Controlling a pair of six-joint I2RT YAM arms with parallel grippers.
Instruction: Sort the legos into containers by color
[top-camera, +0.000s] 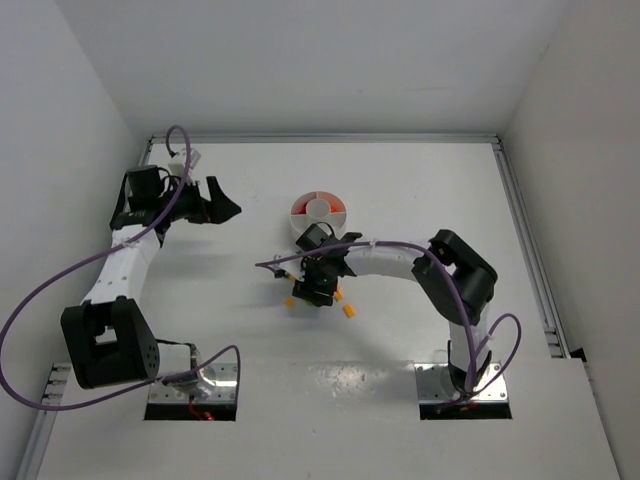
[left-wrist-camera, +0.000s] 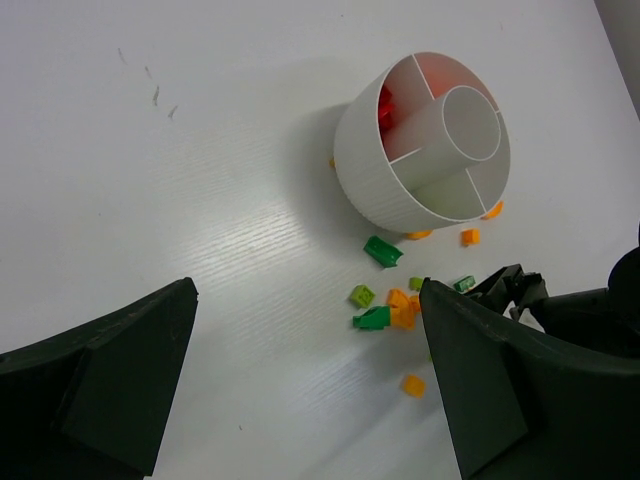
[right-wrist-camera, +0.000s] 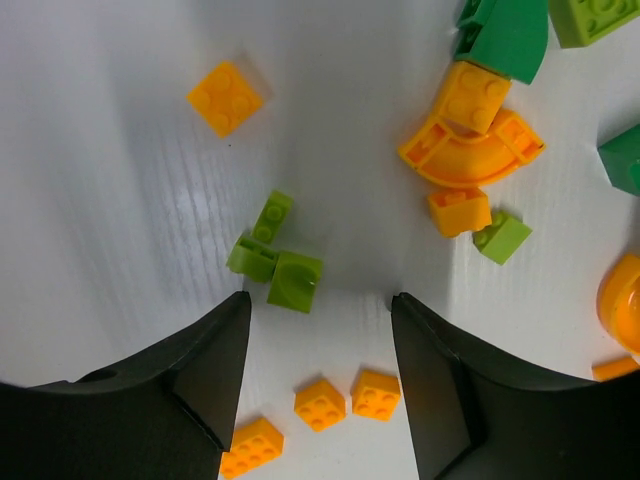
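The round white dish (top-camera: 319, 209) stands at mid-table, with red bricks in one wedge and orange in another. In the left wrist view its wall (left-wrist-camera: 370, 170) is close to scattered green and orange legos (left-wrist-camera: 385, 312). My right gripper (top-camera: 314, 287) hovers low over those legos, just in front of the dish. Its jaws are open (right-wrist-camera: 318, 300), with two orange bricks (right-wrist-camera: 347, 397) lying on the table between the fingers. Light green bricks (right-wrist-camera: 276, 266) sit just past the left fingertip, and a curved orange piece (right-wrist-camera: 468, 152) lies farther right. My left gripper (top-camera: 222, 206) is wide open and empty (left-wrist-camera: 308, 290), left of the dish.
White walls close in the table on the left, back and right. A metal rail (top-camera: 530, 250) runs down the right edge. Purple cables (top-camera: 60, 290) loop off both arms. A lone orange brick (left-wrist-camera: 413, 385) lies in front of the dish.
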